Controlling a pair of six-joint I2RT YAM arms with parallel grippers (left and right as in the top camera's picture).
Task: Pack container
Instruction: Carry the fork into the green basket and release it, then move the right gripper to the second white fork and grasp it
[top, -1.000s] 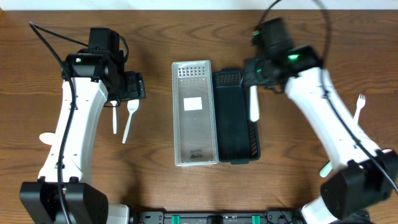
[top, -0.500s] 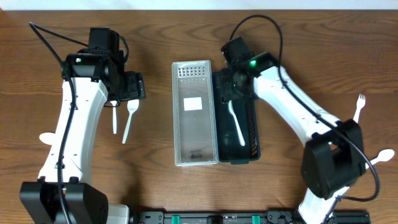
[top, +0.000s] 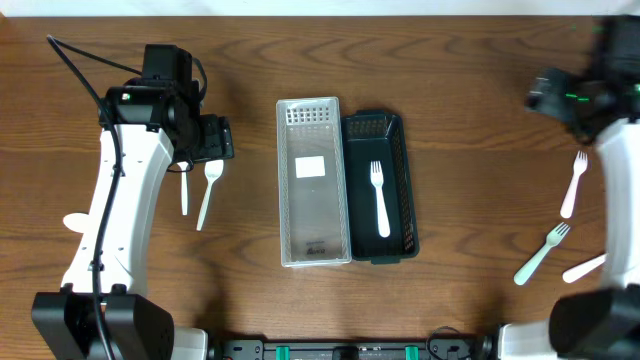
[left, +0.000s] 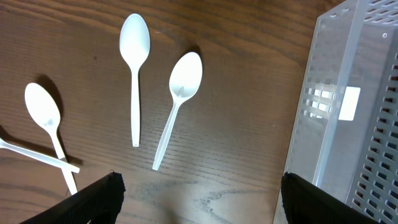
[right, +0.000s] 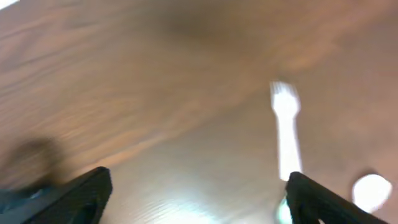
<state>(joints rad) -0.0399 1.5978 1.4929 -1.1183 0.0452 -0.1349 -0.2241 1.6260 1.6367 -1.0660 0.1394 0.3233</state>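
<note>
Two containers stand side by side mid-table: a clear container and a black container. A white fork lies loose inside the black one. My left gripper is open and empty, hovering over two white spoons left of the clear container. Far off at the right edge, my right gripper is open and empty above bare wood. Its view is blurred, with a fork ahead of it.
A third spoon lies at the far left. On the right side lie two forks and a spoon. The right arm runs along the right edge.
The right gripper carried a fork over the black container, opened and left it inside, then swung away to the far right. The left arm has not moved.
</note>
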